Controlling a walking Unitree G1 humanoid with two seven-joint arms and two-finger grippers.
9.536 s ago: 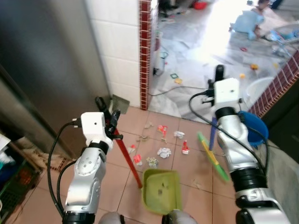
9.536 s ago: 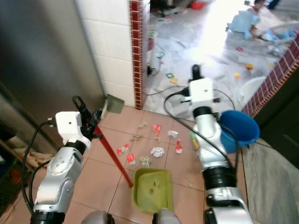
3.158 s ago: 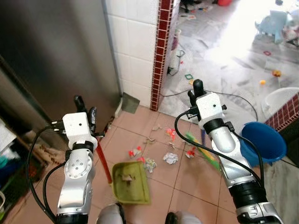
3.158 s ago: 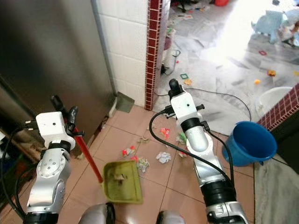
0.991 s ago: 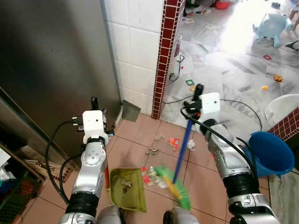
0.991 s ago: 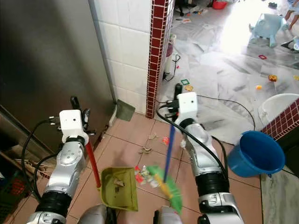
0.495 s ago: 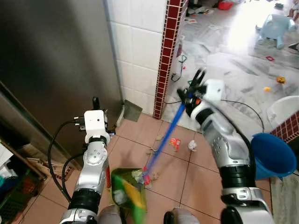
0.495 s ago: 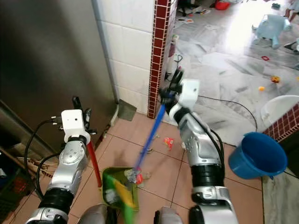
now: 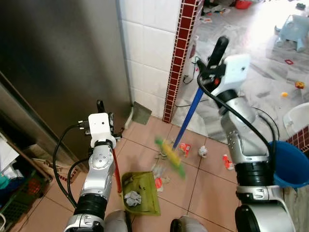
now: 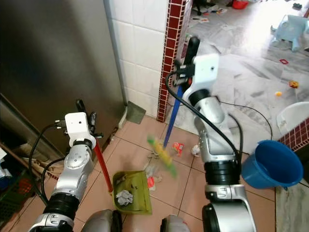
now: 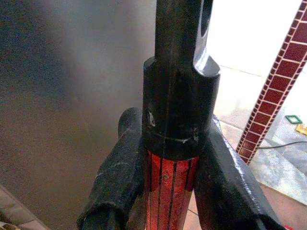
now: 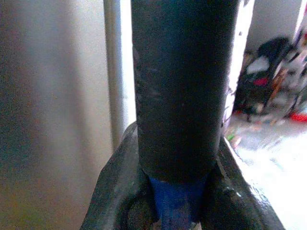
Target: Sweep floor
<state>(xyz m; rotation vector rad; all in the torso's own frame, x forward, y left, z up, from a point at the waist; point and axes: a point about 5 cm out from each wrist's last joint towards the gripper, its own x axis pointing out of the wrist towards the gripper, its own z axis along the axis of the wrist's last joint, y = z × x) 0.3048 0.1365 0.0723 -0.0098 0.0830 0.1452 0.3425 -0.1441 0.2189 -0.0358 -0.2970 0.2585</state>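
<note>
My left gripper (image 9: 103, 108) is shut on the red handle (image 11: 169, 188) of a green dustpan (image 9: 140, 194). The pan rests on the tan tiles in front of my feet, with a crumpled white paper (image 9: 131, 197) inside it. Up by the red brick pillar, my right gripper (image 9: 215, 57) is shut on a broom's blue handle (image 9: 189, 119). The green and yellow broom head (image 9: 169, 151) is blurred and lifted just beyond the pan. Loose litter lies past it: a red wrapper (image 9: 185, 150), a white wad (image 9: 203, 152) and another red scrap (image 9: 227, 162).
A steel fridge door (image 9: 58, 72) fills the left side. The white tiled wall ends in a red brick edge (image 9: 181, 53). At the right stands a blue bucket (image 10: 270, 165). A black cable (image 10: 246, 107) runs over the marble floor beyond. A crate (image 9: 21, 195) sits low left.
The broom head has swung out of the dustpan and away from me, and my right gripper has risen. Swept litter now lies in and beside the pan.
</note>
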